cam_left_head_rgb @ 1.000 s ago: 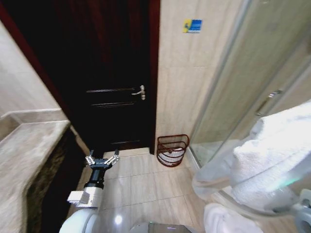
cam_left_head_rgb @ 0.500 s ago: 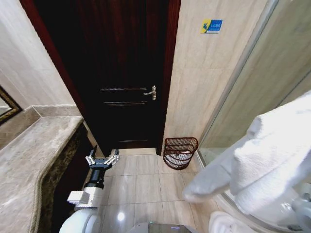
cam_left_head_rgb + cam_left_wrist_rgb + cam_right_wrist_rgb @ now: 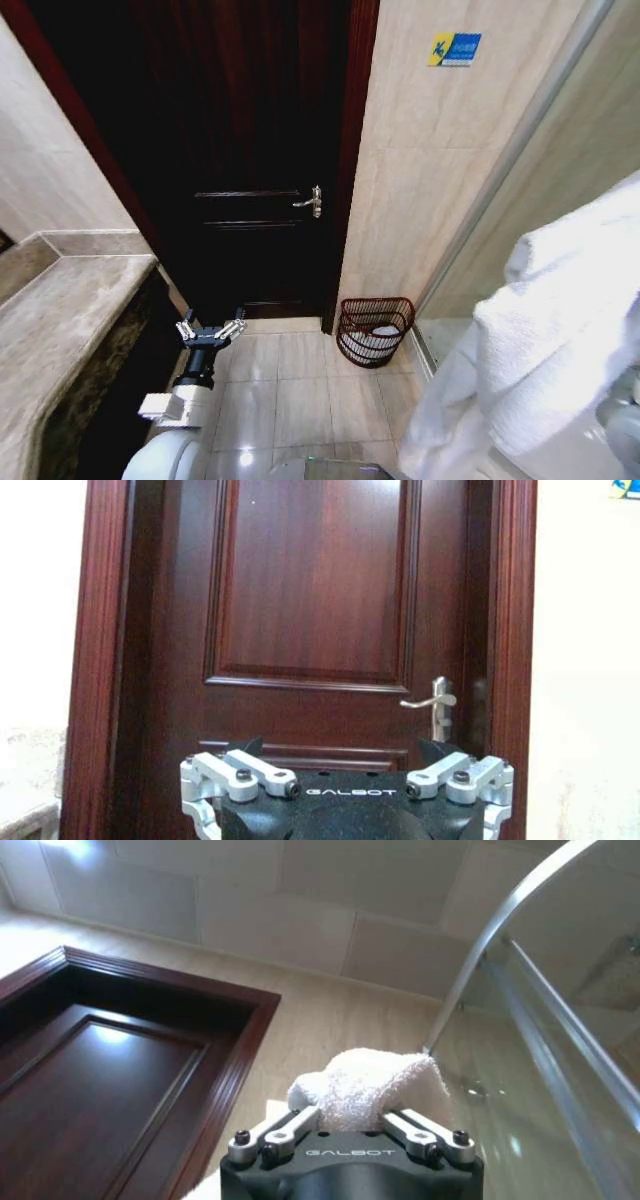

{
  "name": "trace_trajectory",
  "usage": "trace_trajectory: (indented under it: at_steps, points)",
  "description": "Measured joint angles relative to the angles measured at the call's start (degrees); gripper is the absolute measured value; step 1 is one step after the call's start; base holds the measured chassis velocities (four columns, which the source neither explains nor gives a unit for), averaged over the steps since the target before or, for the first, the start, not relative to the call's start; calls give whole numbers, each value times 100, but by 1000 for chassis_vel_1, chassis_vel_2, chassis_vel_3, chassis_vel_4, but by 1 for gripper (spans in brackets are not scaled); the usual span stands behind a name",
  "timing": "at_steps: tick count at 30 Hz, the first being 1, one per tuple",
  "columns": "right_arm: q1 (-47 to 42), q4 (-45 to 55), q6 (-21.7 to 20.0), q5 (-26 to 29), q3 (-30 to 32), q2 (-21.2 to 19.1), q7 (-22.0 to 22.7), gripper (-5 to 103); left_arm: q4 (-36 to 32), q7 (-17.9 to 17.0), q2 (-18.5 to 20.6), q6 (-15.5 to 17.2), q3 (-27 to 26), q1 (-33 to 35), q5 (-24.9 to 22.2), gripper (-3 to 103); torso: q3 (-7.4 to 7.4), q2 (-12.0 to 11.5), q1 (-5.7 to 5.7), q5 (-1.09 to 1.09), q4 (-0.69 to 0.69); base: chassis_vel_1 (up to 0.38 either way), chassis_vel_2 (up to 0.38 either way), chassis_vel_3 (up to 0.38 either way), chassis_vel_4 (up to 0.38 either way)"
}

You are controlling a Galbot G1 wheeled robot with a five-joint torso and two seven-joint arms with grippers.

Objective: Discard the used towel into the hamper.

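A white used towel [image 3: 545, 350] hangs in a big fold at the right of the head view. My right gripper [image 3: 350, 1134] is shut on it, and a bunch of the towel [image 3: 368, 1087] stands up between the fingers. The hamper [image 3: 375, 330], a dark red-brown wire basket with something white inside, stands on the tiled floor against the wall, just right of the door and ahead of the towel. At the lower left my left gripper [image 3: 210, 330] is held out at about door-handle height, open and holding nothing. In its own wrist view the left gripper [image 3: 345, 774] faces the door.
A dark wooden door [image 3: 250, 150] with a metal handle [image 3: 310, 201] stands shut straight ahead. A stone counter [image 3: 60, 320] runs along the left. A glass shower screen [image 3: 590, 130] closes off the right. Bare floor tiles [image 3: 300, 385] lie between me and the hamper.
The whole head view has swung, so the door and hamper sit differently in the picture. The towel stays in my right gripper and now hangs lower. The left arm has kept its pose.
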Motion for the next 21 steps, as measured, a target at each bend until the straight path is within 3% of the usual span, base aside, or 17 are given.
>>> trace_trajectory:
  at_steps: [11, 21]
  points:
    - [7, 0, 50, 39, 12, 5, -87, 8, 0, 0, 0, 0, 0, 2, 0, 100, 19, 55, 16, 4, 0, 20, -32, -27, 19]
    - [45, 0, 38, 55, 27, -100, -88, 8, 0, 0, 0, 0, 0, 1, 0, 100, 220, 412, 185, 3, 2, 0, 0, 0, 0]
